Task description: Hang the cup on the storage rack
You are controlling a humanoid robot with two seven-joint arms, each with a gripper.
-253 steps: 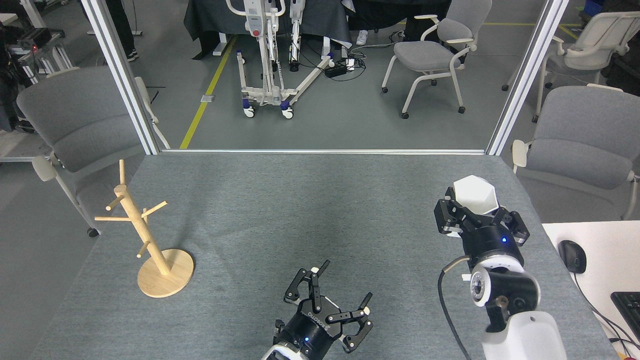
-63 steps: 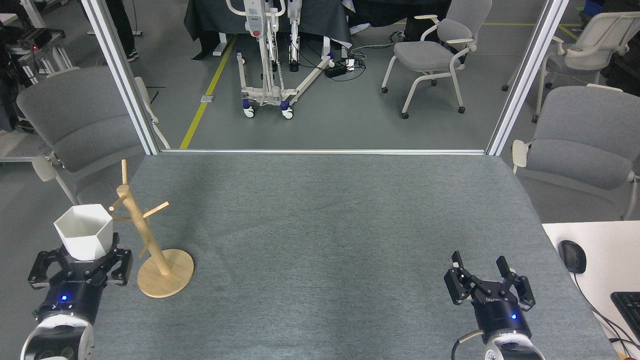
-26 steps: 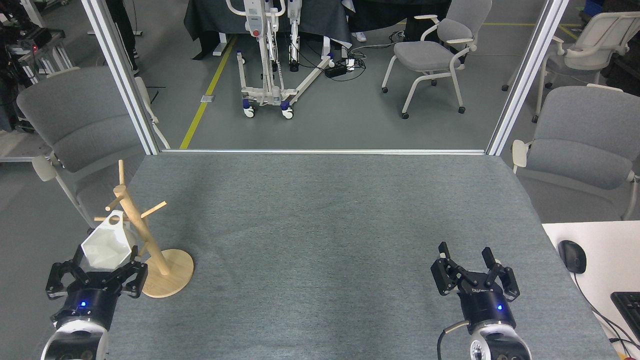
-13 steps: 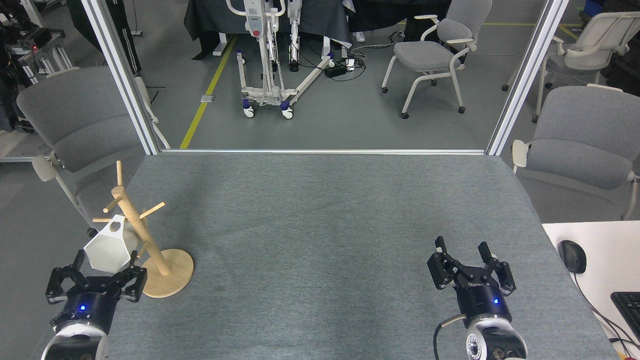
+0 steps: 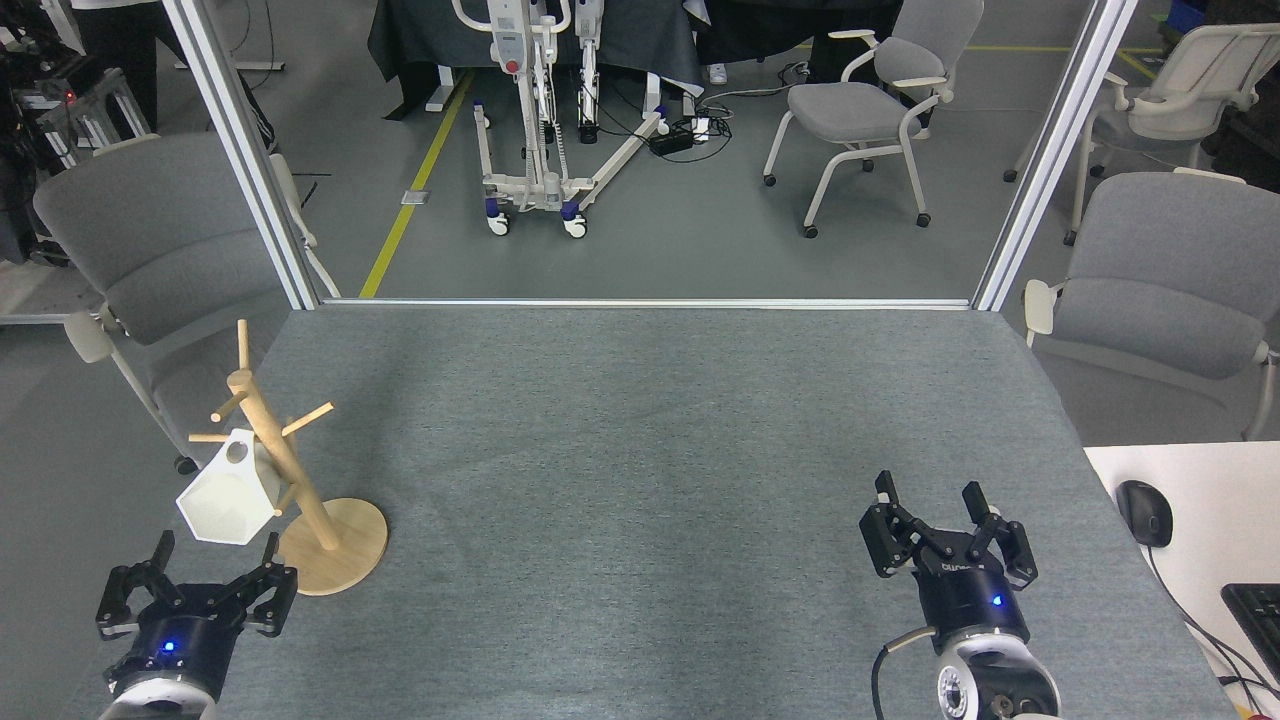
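White cup (image 5: 228,492) hangs tilted from a storage rack (image 5: 283,470) peg; left gripper (image 5: 213,570) released below, right gripper (image 5: 944,520) open, empty — a bump could unhook it.

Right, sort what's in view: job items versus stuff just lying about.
Job items:
cup, hanging on a peg
storage rack
left gripper, open below the cup

Just lying about:
mouse
keyboard
grey chairs

Cup (image 5: 228,495) on storage rack (image 5: 300,490), table's (image 5: 640,450) left.
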